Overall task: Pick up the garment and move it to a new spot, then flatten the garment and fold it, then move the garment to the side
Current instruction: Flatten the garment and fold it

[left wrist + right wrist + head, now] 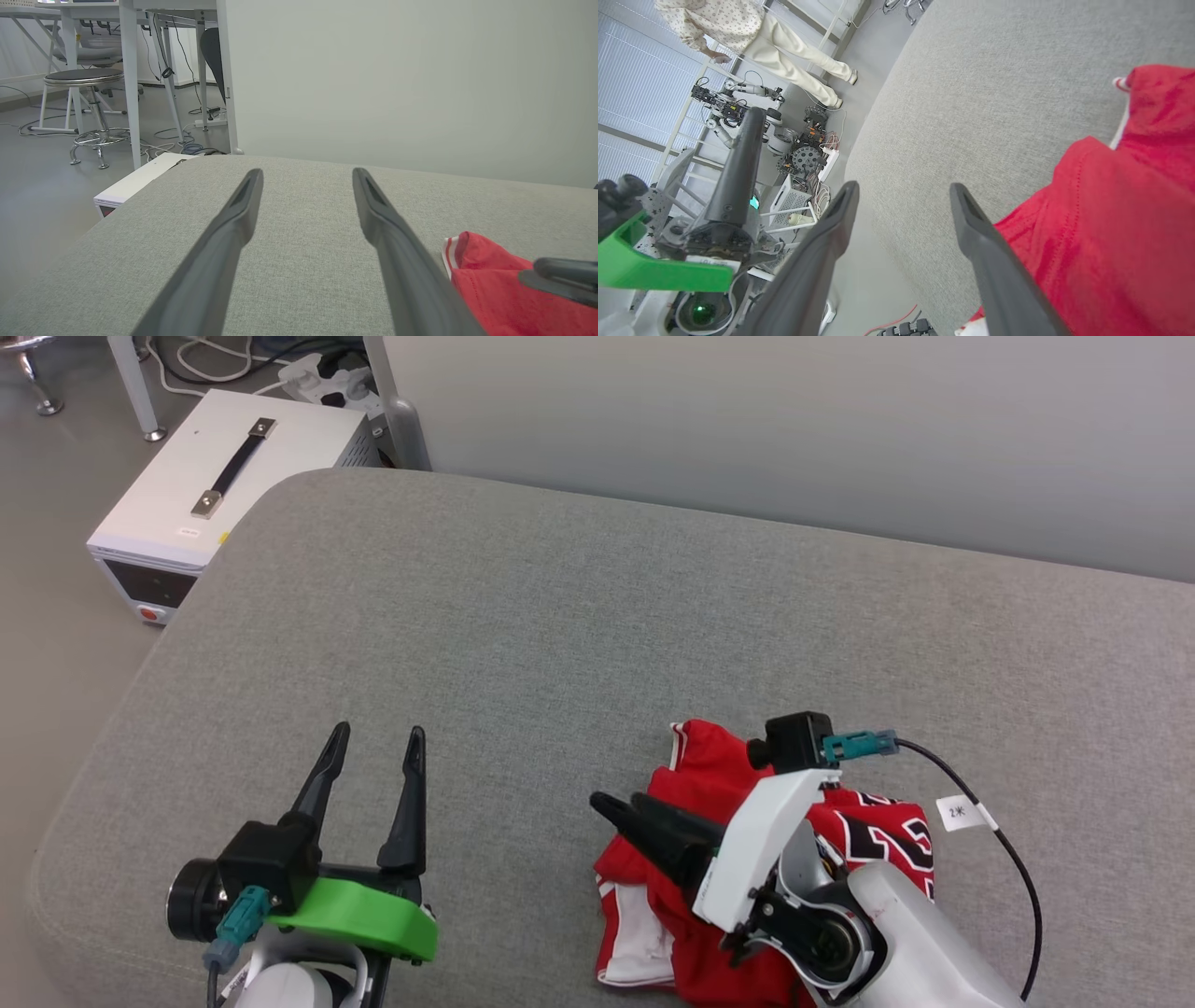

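The left gripper (379,732) has its two dark fingers (322,775) spread wide apart, and there is nothing between them, just the bare grey cushion (560,616). In the left wrist view the left gripper (307,172) looks the same: a big gap and only grey cloth under it.

The right gripper (618,798) is open too. In the right wrist view the right gripper (902,185) shows a wide gap between its fingers (817,261), and nothing is held there. The cushion's edge and the floor beyond it show through the gap.

The garment (700,765) is a red shirt, all bunched up in a heap on the cushion. It lies under the right fingers and out to one side of them. The tips of those fingers poke out past the edge of the red cloth, over bare cushion, and point toward the left gripper. I cannot tell if the fingers touch the cloth. A white bit of the shirt sits below them, and black and white marks show on the far side of the arm.

From the left fingers the garment (486,280) is off to the right side, well apart — one right finger (560,277) hangs over it there. In the right wrist view the garment (1111,224) sits just beside one finger.

Past the left fingertips, off the cushion, a white box (224,476) sits on the floor.
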